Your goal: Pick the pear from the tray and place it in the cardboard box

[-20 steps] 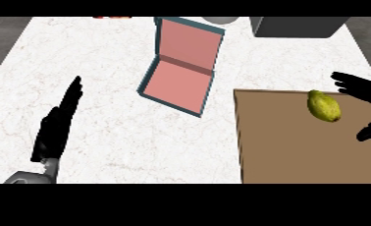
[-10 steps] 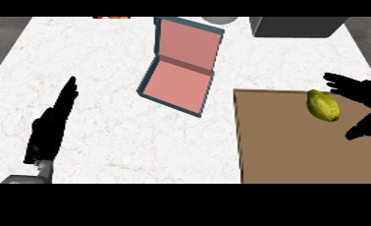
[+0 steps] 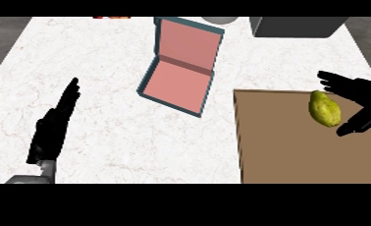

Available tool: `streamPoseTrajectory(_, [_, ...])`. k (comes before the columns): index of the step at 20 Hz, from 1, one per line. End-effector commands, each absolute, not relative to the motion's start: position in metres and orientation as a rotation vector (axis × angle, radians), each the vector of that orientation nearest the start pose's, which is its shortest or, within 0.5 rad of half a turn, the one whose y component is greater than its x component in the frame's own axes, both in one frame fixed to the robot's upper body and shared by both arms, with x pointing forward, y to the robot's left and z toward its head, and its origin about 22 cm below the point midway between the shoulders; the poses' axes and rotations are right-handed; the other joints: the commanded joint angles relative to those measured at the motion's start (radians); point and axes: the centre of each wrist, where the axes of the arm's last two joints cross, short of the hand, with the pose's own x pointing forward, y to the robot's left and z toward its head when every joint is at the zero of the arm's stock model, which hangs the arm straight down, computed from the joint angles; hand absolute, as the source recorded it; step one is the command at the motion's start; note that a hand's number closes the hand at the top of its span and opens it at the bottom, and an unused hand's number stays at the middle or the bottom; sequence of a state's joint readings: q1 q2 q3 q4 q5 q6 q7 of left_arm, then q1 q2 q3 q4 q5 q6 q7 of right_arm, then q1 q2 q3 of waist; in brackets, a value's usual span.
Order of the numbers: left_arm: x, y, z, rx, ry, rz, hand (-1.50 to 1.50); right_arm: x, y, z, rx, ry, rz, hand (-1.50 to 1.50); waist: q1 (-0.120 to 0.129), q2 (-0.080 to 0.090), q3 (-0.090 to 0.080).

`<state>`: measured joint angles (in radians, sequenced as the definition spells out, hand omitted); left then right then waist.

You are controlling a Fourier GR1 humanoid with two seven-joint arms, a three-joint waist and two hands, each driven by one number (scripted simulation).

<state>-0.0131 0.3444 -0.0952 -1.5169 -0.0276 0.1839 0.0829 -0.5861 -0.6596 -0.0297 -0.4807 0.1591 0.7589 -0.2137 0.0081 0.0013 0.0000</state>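
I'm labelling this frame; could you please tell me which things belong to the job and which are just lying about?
Job: pear, tray, open cardboard box, right hand beside the pear.
Lying about: grey block, white round thing, red item at the far edge; left hand resting.

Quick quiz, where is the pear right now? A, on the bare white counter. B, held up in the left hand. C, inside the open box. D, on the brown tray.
D: the pear lies on the brown tray, with the right hand open beside it, fingers either side; the cardboard box sits apart, to the tray's left.
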Motion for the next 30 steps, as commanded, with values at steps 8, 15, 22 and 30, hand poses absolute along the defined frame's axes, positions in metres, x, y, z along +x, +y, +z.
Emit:
streamPoseTrajectory(8, [0.235, 0.295, 0.009, 0.381, -1.438, -0.195, 0.0, 0.337, -0.434, 0.021, 0.068, -0.982, 0.734, -1.5, 0.0, -0.001, 0.0])
streamPoseTrajectory(15, [0.23, 0.279, 0.013, 0.371, -1.447, -0.209, 0.0, 0.33, -0.423, 0.015, 0.047, -1.038, 0.724, 1.5, -0.006, -0.003, 0.0])
streamPoseTrajectory(22, [0.242, 0.285, 0.01, 0.388, -1.44, -0.205, 0.0, 0.329, -0.426, 0.008, -0.203, -1.116, 0.684, 1.5, -0.002, 0.0, 0.0])
streamPoseTrajectory(30, [0.246, 0.279, 0.012, 0.333, -1.47, -0.235, 0.0, 0.385, -0.371, 0.079, -0.534, -1.352, 1.156, 1.5, 0.051, 0.005, 0.0])
